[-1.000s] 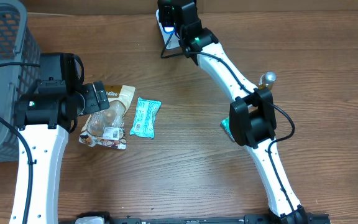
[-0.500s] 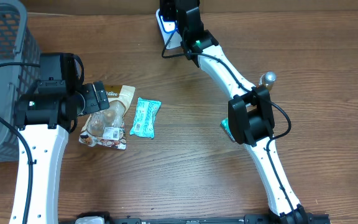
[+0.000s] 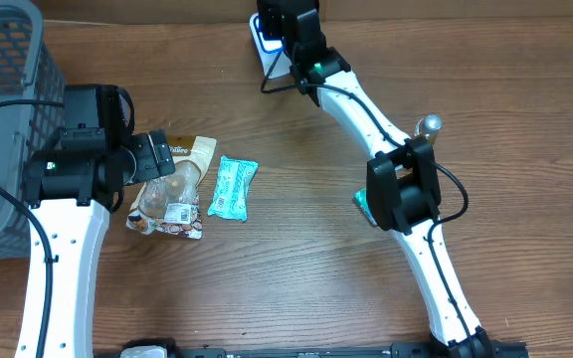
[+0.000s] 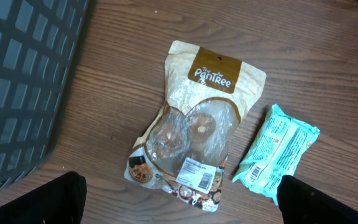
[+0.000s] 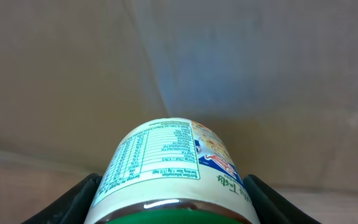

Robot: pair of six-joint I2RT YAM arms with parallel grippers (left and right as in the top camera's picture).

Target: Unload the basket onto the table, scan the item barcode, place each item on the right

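While the right tool [image 5: 176, 205] pinches a round canister [image 5: 173, 168] between its dark fingers [image 5: 82, 193] at the far edge of the bench [image 3: 296, 259], the step in hand looks like the presentation itself: the canister is held up off the wood, its end aimed at a plain brown surface [image 5: 55, 68] washed by a faint bluish glow, probably a reader's light, as a white scanner with a blue-lit rim shows beside the right tool. The label side turned to the wrist camera carries a nutrition panel and no barcode, so whether the code faces the light cannot be told. The left tool [image 4: 182, 198] hangs spread wide and empty above a clear-windowed snack pouch [image 4: 197, 124], which lies flat just beside a teal packet [image 4: 278, 155], with the grey basket [image 4: 17, 74] off to one side. Next, the right arm likely needs to carry the canister away from the scanner, then set it down on the bench.
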